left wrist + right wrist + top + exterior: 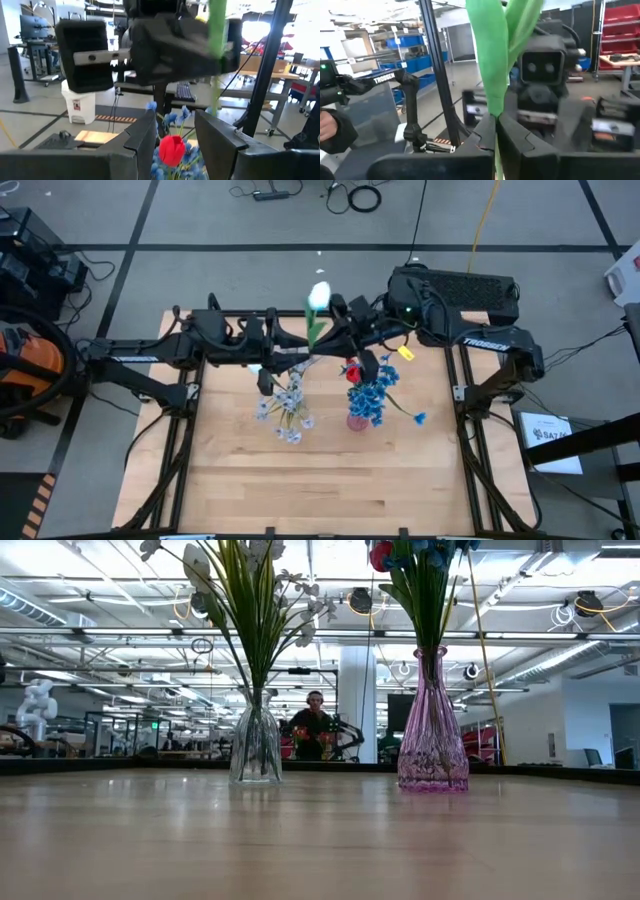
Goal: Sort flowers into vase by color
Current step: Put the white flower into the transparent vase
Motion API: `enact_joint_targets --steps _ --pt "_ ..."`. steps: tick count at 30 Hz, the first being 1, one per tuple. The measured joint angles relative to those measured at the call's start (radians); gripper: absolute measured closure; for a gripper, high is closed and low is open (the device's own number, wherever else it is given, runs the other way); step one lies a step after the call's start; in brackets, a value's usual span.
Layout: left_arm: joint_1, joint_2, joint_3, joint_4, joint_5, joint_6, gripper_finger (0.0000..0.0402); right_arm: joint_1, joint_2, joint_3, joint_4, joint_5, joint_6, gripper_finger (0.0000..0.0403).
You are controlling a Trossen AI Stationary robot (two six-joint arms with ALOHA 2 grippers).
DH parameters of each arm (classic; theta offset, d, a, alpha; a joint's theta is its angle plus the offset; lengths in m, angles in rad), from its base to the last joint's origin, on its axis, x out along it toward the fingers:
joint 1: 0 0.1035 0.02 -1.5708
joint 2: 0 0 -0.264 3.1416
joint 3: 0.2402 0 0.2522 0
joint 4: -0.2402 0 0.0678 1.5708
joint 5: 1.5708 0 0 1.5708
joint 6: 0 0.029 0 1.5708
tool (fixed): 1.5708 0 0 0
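1. The right gripper is clamped on the green stem of a white tulip bud, held above the wooden table, behind the pink glass vase.
2. The left gripper has its fingers apart, holding nothing, near that stem.
3. The pink vase holds bright blue flowers and a red tulip bud.
4. The clear glass vase beside it holds pale lavender-white flowers.
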Motion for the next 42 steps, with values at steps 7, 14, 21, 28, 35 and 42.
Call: enact_joint_targets --steps 7,14,21,28,35,42 --pt "0.002 0.002 0.0 -0.017 0.025 -0.037 0.0259 0.002 0.008 0.001 -0.061 0.065 -0.038 0.0402" --pt "0.018 -0.003 0.0 -0.09 0.039 -0.052 0.0259 0.012 0.01 0.0 -0.091 0.076 -0.046 0.0402" --pt "0.047 -0.029 0.0 -0.078 0.042 -0.052 0.0259 0.01 0.009 0.001 -0.126 0.088 -0.046 0.0402" --pt "0.053 -0.037 0.0 -0.087 0.07 -0.053 0.0259 0.011 0.008 0.001 -0.131 0.124 -0.047 0.0403" --pt "0.053 -0.045 0.0 -0.096 0.09 -0.053 0.0259 0.011 0.007 0.0 -0.133 0.128 -0.048 0.0403" --pt "0.054 -0.093 0.0 -0.134 0.093 -0.052 0.0259 0.011 0.001 -0.001 -0.13 0.129 -0.049 0.0403"
